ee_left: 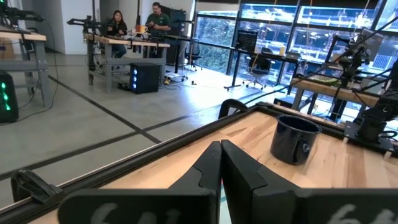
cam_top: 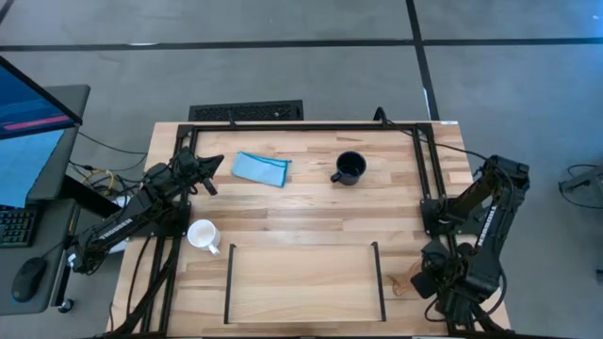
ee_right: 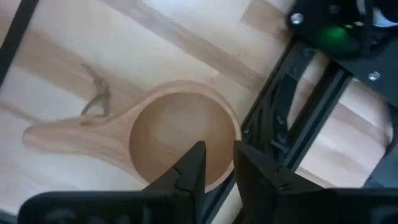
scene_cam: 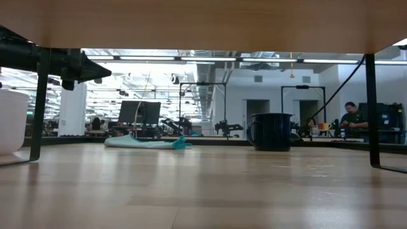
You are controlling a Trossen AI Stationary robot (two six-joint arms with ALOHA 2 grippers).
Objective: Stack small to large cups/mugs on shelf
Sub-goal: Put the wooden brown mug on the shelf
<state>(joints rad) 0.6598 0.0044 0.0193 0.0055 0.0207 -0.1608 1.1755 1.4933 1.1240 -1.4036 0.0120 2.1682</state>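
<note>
A: Where's the right claw (ee_right: 217,163)?

B: Fingers straddling the wooden cup's (ee_right: 180,134) rim, gripping it, beside the shelf (cam_top: 379,282).

A: The left claw (ee_left: 220,163)?

B: Clenched, empty, near the blue cloth (cam_top: 260,168). Navy mug (cam_top: 349,169) and white mug (cam_top: 203,234) sit on the surface (cam_top: 311,202).

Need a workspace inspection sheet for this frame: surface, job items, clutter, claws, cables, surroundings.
Surface: light wood table, black frame around it.
Job's things: shelf at the near edge, no cups on it. White mug stands left of the shelf. Navy mug at the far middle. Wooden cup lies right of the shelf, under the right arm.
Clutter: folded blue cloth beside the navy mug.
Claws: left claw shut, empty, hanging near the cloth. Right claw over the wooden cup's rim, one finger inside the bowl, one outside; grip cannot be told.
Cables: bundle off the table's left side.
Surroundings: monitor at left; people at desks in the room.
</note>
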